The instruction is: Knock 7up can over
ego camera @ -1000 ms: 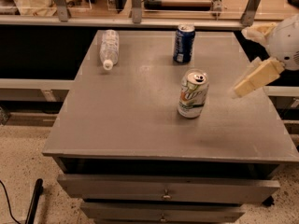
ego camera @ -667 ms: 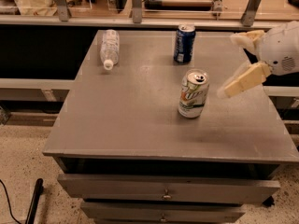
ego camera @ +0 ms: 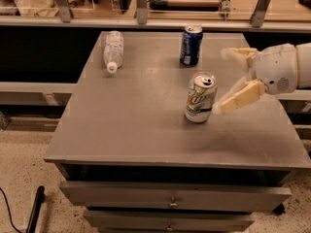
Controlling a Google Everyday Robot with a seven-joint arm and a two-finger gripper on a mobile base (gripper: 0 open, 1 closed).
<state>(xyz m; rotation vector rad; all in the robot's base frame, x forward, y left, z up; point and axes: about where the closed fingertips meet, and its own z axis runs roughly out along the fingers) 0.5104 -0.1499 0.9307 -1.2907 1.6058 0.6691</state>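
The 7up can (ego camera: 199,98) stands on the grey table (ego camera: 136,120), right of centre. My gripper (ego camera: 224,80) reaches in from the right at can height. Its fingers are spread open. The near finger (ego camera: 236,99) has its tip right at the can's right side, and the far finger (ego camera: 238,54) points left behind and above the can. Nothing is held between them.
A dark blue can (ego camera: 191,44) stands upright at the back of the table behind the 7up can. A clear plastic bottle (ego camera: 113,50) lies on its side at the back left. Drawers sit under the tabletop, and a rail runs behind the table.
My gripper has moved left across the table's right side until its near finger reaches the 7up can. The can still stands upright. The blue can and bottle have not moved.
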